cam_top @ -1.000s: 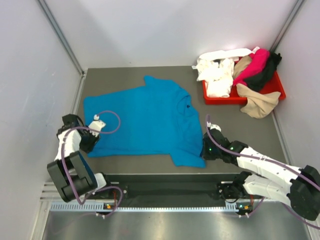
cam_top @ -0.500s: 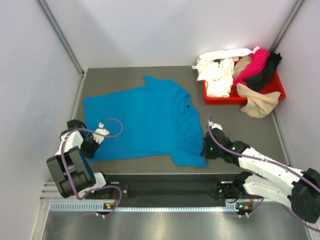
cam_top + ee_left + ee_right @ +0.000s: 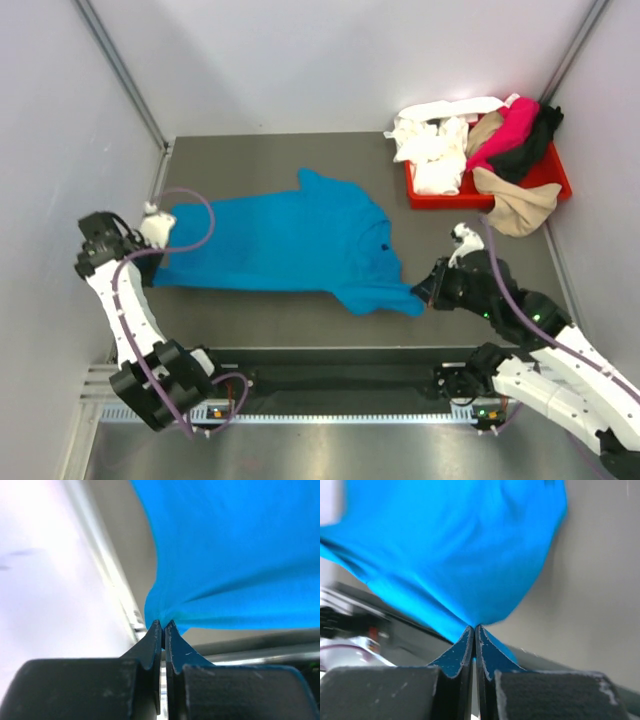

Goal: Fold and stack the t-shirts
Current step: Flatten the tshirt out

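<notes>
The bright blue t-shirt (image 3: 290,245) hangs stretched between my two grippers, its near edge lifted off the grey table. My left gripper (image 3: 158,262) is shut on its near left corner, seen close in the left wrist view (image 3: 162,623) with the blue cloth (image 3: 235,550) fanning out above. My right gripper (image 3: 420,292) is shut on the near right corner, seen in the right wrist view (image 3: 474,627) with the cloth (image 3: 455,545) above. White (image 3: 432,140), magenta (image 3: 510,128), black (image 3: 535,140) and tan (image 3: 515,205) t-shirts lie heaped at the red tray.
The red plastic tray (image 3: 548,185) stands at the back right against the right wall. Light walls close in the grey table (image 3: 250,155) on the left, back and right. A black rail runs along the near edge (image 3: 330,372).
Both grippers have risen with the shirt's near corners. The shirt, flat on the table before, now has its near edge lifted and pulled taut.
</notes>
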`<action>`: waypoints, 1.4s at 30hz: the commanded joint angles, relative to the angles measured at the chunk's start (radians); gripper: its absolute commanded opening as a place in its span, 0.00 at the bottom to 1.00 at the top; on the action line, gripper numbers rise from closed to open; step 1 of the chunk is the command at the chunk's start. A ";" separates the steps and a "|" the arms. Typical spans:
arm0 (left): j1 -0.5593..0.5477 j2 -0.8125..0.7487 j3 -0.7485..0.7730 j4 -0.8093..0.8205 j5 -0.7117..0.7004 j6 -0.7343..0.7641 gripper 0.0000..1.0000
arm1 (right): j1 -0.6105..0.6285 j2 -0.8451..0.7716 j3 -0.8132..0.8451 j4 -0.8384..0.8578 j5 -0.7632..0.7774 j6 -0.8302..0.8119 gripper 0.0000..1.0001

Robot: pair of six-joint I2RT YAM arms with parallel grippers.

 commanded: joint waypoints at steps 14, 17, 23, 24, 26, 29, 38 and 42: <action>-0.256 0.546 0.982 0.261 -0.055 -0.728 0.00 | -0.322 1.024 1.281 0.212 -0.029 -0.437 0.00; -0.256 0.698 1.263 0.227 -0.099 -0.814 0.00 | -0.357 1.243 1.693 0.227 -0.092 -0.425 0.00; -0.261 0.802 1.507 0.351 -0.168 -0.901 0.00 | -0.442 1.281 1.809 0.475 -0.095 -0.368 0.00; -0.261 0.800 1.506 0.402 -0.167 -0.902 0.00 | -0.450 1.275 1.811 0.491 -0.095 -0.369 0.00; -0.261 0.793 1.504 0.431 -0.136 -0.899 0.00 | -0.463 1.262 1.809 0.479 -0.088 -0.388 0.00; -0.262 0.756 1.452 0.433 -0.093 -0.871 0.00 | -0.460 1.209 1.691 0.396 -0.100 -0.446 0.00; -0.253 0.315 0.655 0.450 -0.081 -0.573 0.00 | -0.372 0.700 0.814 0.303 0.009 -0.442 0.00; -0.229 0.139 0.280 0.378 -0.081 -0.425 0.00 | -0.284 0.450 0.433 0.264 0.027 -0.300 0.00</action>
